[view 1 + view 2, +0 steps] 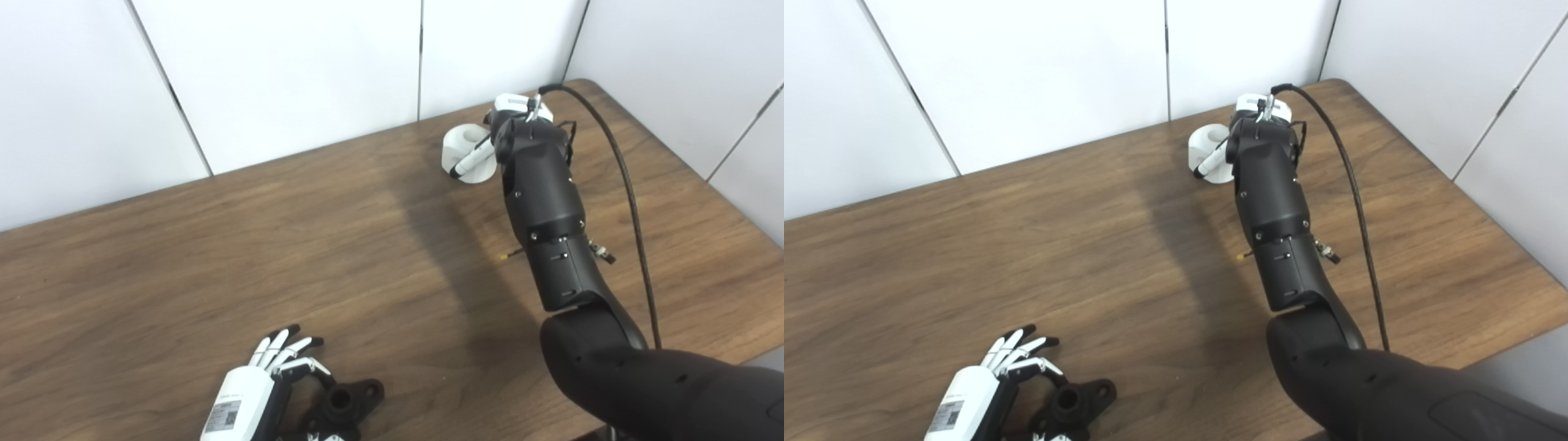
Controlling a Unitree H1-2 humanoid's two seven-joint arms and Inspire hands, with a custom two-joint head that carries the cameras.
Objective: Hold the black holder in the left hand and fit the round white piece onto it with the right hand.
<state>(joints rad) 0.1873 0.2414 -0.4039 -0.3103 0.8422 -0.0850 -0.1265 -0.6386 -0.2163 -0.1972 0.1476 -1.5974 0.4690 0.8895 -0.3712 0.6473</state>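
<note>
On the wooden tabletop (245, 245), one black holder (346, 401) lay at the near edge, and the left hand (263, 380) rested just beside it, fingers (278, 346) spread and curled over its left side; whether they gripped it could not be told. Well beyond the holder, near the far edge, sat one round white piece (467, 150). The right hand (511, 119) reached it, one finger lying across it, its grasp hidden behind the forearm.
</note>
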